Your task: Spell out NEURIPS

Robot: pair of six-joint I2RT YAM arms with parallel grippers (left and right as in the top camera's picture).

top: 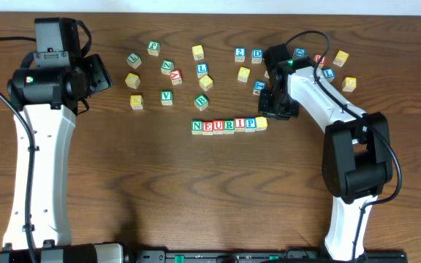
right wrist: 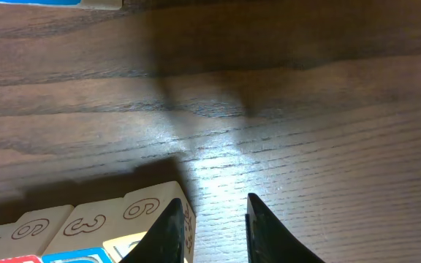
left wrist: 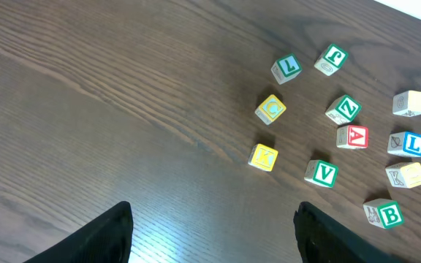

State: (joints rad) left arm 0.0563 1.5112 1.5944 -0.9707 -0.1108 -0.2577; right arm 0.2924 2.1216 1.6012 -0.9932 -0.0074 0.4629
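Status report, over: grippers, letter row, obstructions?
Left gripper open, empty. Right gripper slightly open, empty. Wooden letter-cube row reads NEURIP plus yellow cube. Nothing blocking.

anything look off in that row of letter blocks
Only slightly. The yellow block ending the row sits a touch higher and looks turned against its neighbours. Its top letter can't be read from overhead.

The row of cubes (top: 225,126) reads N, E, U, R, I, P. Elsewhere: Z cube (left wrist: 344,109) green, A cube (left wrist: 352,136) red, V cube (left wrist: 321,173) green, B cube (left wrist: 384,214) green.
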